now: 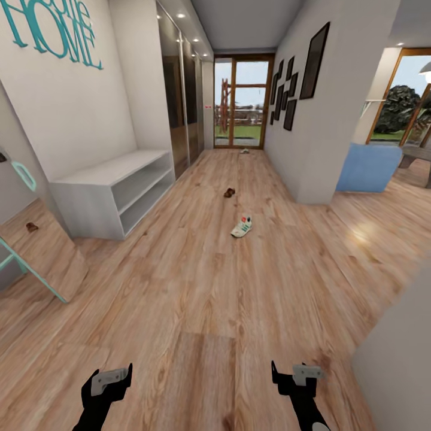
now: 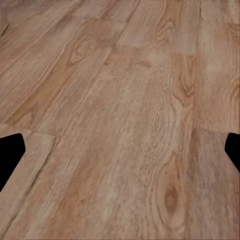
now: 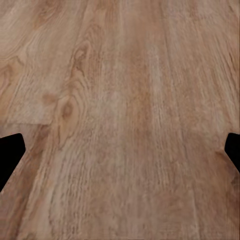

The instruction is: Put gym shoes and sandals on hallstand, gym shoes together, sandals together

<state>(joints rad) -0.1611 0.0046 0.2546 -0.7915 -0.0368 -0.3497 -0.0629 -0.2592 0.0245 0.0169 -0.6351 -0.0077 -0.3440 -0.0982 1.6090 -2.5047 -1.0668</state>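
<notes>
Gym shoe (image 1: 242,227) mid-corridor on floor (image 1: 197,311); sandal (image 1: 229,193) beyond it; hallstand (image 1: 114,191) at left wall, shelves bare. Left gripper (image 1: 111,383), right gripper (image 1: 297,376): both released, holding nothing, low over planks.

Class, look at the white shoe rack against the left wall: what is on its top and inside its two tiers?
The hallstand has nothing on its flat top, and the visible parts of both tiers hold no shoes. The tiers' far ends are hidden by its frame. A gym shoe and a sandal lie on the corridor floor.

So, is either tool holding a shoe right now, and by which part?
Nothing is held. The left tool and right tool are open over bare corridor floor.
</notes>
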